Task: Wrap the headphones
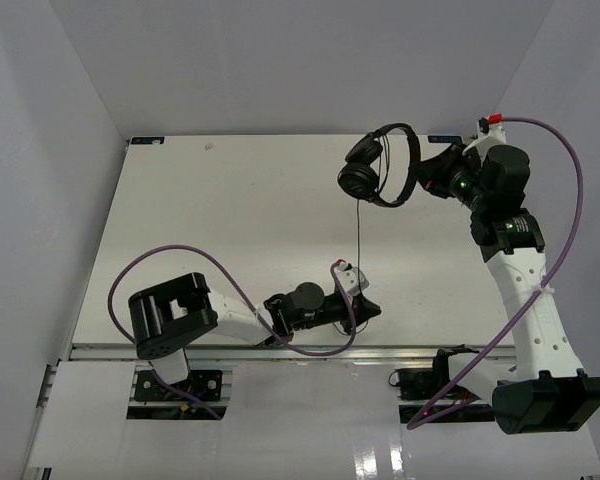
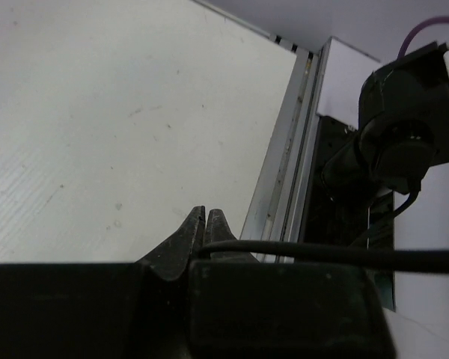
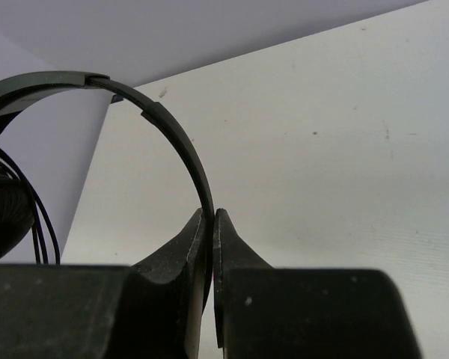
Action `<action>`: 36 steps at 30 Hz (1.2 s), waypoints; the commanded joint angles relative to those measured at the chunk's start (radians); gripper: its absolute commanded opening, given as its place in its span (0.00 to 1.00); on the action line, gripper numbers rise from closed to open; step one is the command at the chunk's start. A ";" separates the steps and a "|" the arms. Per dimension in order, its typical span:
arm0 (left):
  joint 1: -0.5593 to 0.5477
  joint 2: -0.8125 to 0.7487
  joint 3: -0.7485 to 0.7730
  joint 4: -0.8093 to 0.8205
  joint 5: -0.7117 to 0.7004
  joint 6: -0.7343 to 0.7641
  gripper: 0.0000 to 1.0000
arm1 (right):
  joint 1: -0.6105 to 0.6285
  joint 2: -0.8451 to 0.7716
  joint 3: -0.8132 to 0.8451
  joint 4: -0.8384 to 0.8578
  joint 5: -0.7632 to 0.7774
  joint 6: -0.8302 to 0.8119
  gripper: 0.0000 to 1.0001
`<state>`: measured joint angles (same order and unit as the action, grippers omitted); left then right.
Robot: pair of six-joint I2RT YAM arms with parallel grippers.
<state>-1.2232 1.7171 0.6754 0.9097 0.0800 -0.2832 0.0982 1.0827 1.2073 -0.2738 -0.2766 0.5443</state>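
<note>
Black headphones (image 1: 360,180) hang from right gripper (image 3: 212,223), cable (image 1: 359,235) seemingly pinched by left gripper (image 2: 205,217).

Left arm (image 1: 235,322) and right arm (image 1: 530,300): white moulded link shells, bulky black joint housings (image 1: 165,315). A thick purple cable (image 1: 578,180) loops along each. The right arm's wrist bears a green indicator light (image 1: 461,184) and a red tab (image 1: 495,119). The jaws are matte black, tapered wedges.

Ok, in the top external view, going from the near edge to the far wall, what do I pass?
First the right arm's base → left gripper, shut on the cable → cable running straight away from it → headphones near the far edge.
</note>
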 commanded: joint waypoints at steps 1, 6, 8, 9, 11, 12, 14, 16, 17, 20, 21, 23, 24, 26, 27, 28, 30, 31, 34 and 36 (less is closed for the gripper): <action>-0.043 -0.023 0.079 -0.262 -0.030 0.042 0.00 | -0.005 -0.004 -0.010 0.035 0.168 -0.008 0.08; -0.078 -0.027 0.127 -0.393 -0.061 0.051 0.00 | -0.003 0.006 -0.039 0.057 0.266 -0.046 0.08; -0.100 -0.063 0.158 -0.486 -0.107 0.068 0.00 | -0.001 0.013 -0.060 0.076 0.349 -0.105 0.08; -0.116 -0.074 0.179 -0.543 -0.122 0.077 0.00 | 0.003 0.017 -0.079 0.095 0.393 -0.137 0.08; -0.142 -0.098 0.219 -0.715 -0.170 0.104 0.00 | 0.005 0.023 -0.114 0.135 0.438 -0.196 0.08; -0.155 -0.114 0.243 -0.782 -0.193 0.114 0.00 | 0.007 0.026 -0.135 0.147 0.450 -0.228 0.08; -0.173 -0.142 0.292 -0.878 -0.227 0.124 0.00 | 0.013 0.027 -0.185 0.161 0.469 -0.285 0.08; -0.178 -0.177 0.346 -1.064 -0.280 0.139 0.00 | 0.020 0.015 -0.243 0.200 0.487 -0.336 0.08; -0.179 -0.190 0.355 -1.096 -0.303 0.146 0.00 | 0.023 0.013 -0.253 0.217 0.497 -0.345 0.08; -0.179 -0.235 0.449 -1.282 -0.396 0.170 0.00 | 0.034 -0.014 -0.336 0.281 0.530 -0.436 0.08; -0.179 -0.241 0.478 -1.336 -0.436 0.180 0.00 | 0.035 -0.023 -0.361 0.315 0.544 -0.463 0.08; -0.179 -0.250 0.532 -1.431 -0.500 0.195 0.00 | 0.035 -0.036 -0.387 0.361 0.564 -0.496 0.08; -0.179 -0.250 0.551 -1.464 -0.520 0.197 0.00 | 0.035 -0.038 -0.397 0.365 0.565 -0.504 0.08; -0.179 -0.245 0.568 -1.497 -0.537 0.199 0.00 | 0.035 -0.040 -0.405 0.367 0.561 -0.509 0.08; -0.179 -0.241 0.587 -1.538 -0.551 0.200 0.00 | 0.035 -0.041 -0.408 0.365 0.557 -0.504 0.08; -0.179 -0.232 0.595 -1.561 -0.555 0.199 0.00 | 0.035 -0.041 -0.406 0.363 0.548 -0.496 0.08; -0.177 -0.220 0.603 -1.613 -0.560 0.188 0.00 | 0.034 -0.040 -0.400 0.353 0.537 -0.477 0.08; -0.177 -0.209 0.605 -1.630 -0.560 0.185 0.00 | 0.034 -0.040 -0.395 0.350 0.523 -0.461 0.08; -0.177 -0.181 0.609 -1.707 -0.558 0.166 0.00 | 0.032 -0.038 -0.373 0.324 0.484 -0.399 0.08; -0.177 -0.156 0.611 -1.763 -0.551 0.151 0.00 | 0.028 -0.037 -0.360 0.302 0.456 -0.367 0.08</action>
<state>-1.3701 1.5516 1.2377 -0.7206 -0.4719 -0.1308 0.1399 1.0531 0.7979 -0.0425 0.1618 0.1038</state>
